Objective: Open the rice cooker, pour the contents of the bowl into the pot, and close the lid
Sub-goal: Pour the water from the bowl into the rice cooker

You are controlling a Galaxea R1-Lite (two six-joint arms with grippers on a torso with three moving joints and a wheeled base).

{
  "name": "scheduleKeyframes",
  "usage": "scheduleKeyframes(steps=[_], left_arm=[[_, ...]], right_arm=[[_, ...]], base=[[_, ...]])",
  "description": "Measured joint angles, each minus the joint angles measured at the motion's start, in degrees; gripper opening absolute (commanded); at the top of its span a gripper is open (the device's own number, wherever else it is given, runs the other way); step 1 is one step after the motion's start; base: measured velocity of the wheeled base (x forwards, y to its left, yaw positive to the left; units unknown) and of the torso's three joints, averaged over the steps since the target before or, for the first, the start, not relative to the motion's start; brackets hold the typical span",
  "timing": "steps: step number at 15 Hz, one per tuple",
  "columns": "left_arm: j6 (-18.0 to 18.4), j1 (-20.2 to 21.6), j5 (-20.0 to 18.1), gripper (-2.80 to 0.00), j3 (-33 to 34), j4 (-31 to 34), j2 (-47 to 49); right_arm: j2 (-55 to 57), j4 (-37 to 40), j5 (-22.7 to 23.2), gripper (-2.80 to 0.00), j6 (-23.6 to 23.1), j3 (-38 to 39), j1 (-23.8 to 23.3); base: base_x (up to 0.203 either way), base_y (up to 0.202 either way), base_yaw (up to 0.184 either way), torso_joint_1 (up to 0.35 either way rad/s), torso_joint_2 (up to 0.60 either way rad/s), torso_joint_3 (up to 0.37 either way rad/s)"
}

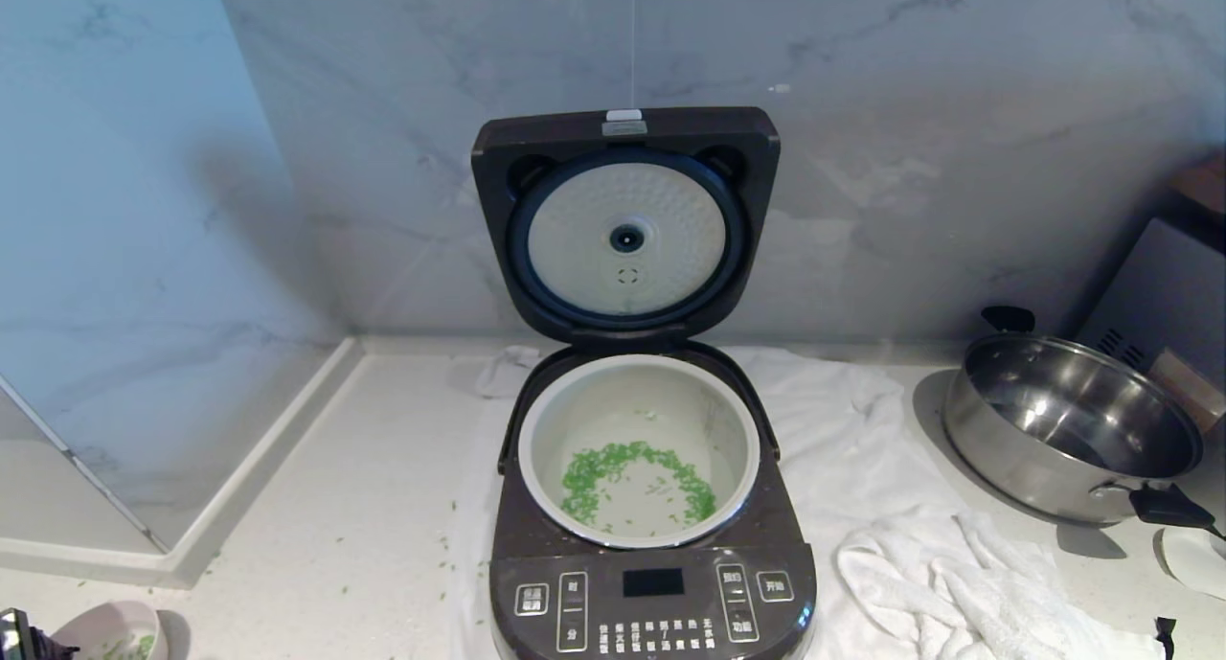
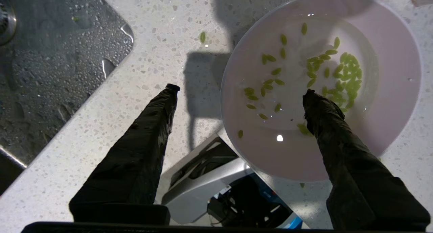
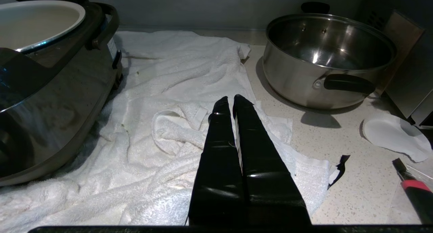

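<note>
The rice cooker (image 1: 651, 583) stands in the middle of the counter with its lid (image 1: 627, 224) raised upright against the wall. Green bits (image 1: 632, 478) lie in a ring on the floor of the pot (image 1: 541, 430). The pale pink bowl (image 1: 101, 626) sits upright near the counter's front left corner, with some green contents (image 2: 348, 77) left inside. My left gripper (image 2: 241, 90) hangs open above the bowl (image 2: 389, 91). One finger is over the bowl's inside and the other over bare counter, gripping nothing. My right gripper (image 3: 227, 101) is shut and empty over the white towel.
A white towel (image 1: 958, 583) lies under and right of the cooker. A steel pan with black handles (image 1: 1073, 430) stands at the right, a grey appliance (image 1: 1169, 306) behind it. A wet sink (image 2: 50, 57) lies beside the bowl. Stray green bits dot the counter.
</note>
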Motion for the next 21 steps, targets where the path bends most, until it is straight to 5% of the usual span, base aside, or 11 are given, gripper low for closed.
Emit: scheduleKeyframes(steps=[11,12,21], left_arm=[[-0.33,1.69,-2.19,0.0,-3.75,-0.28,11.79],[-0.38,1.69,-2.44,-2.8,-3.75,-0.28,12.22],[-0.46,1.62,-2.62,-2.8,-3.28,-0.22,12.91]], right_arm=[[0.0,0.0,0.0,-2.8,0.02,0.0,0.0],[0.0,0.0,0.0,-2.8,0.01,0.0,0.0],[0.0,0.0,-0.02,-2.8,0.04,0.0,0.0]], base=[[0.0,0.0,0.0,0.0,0.0,0.0],[0.0,0.0,0.0,0.0,0.0,0.0],[0.0,0.0,0.0,0.0,0.0,0.0]])
